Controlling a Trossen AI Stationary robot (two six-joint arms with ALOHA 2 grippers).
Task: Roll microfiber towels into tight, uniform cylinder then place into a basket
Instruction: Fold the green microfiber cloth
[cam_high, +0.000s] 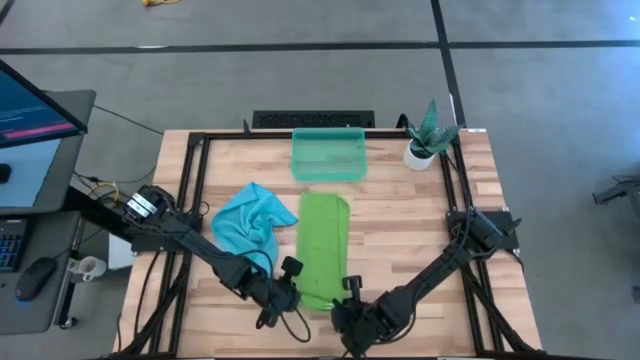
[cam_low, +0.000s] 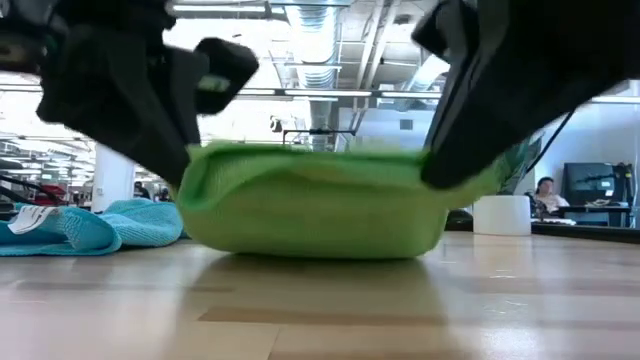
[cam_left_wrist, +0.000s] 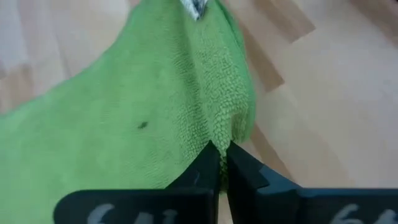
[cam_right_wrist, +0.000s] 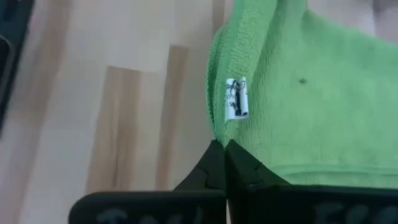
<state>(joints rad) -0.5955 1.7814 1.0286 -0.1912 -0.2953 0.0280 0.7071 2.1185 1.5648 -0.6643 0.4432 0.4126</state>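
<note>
The green towel (cam_high: 322, 245) is laid as a long folded strip down the middle of the surface, its far end near the basket (cam_high: 327, 155) at the far edge, its near end by the near edge. That near end is pinched at both corners: left gripper (cam_high: 283, 297) w/ fingers (cam_left_wrist: 205, 171) closed on the left corner, right gripper (cam_high: 350, 305) w/ fingers (cam_right_wrist: 214, 163) closed on the right corner beside a small white tag (cam_right_wrist: 236, 98). In the low view the edge is seen lifted slightly off the wood between both grippers.

Step judged: start of the roll on the green towel. Next move prob. calls for the held edge to be turned over toward the basket, both arms kept level so the cylinder is started tight and even.

The blue towel (cam_high: 250, 225) is left crumpled just left of the strip, not yet rolled. Basket appears empty.

Surface: light wood planks in a black frame; potted plant (cam_high: 428, 135) at far right corner. Room: open workspace, ceiling lights, a seated person (cam_low: 545, 195) far behind; monitor (cam_high: 35, 125) beside the left edge.
</note>
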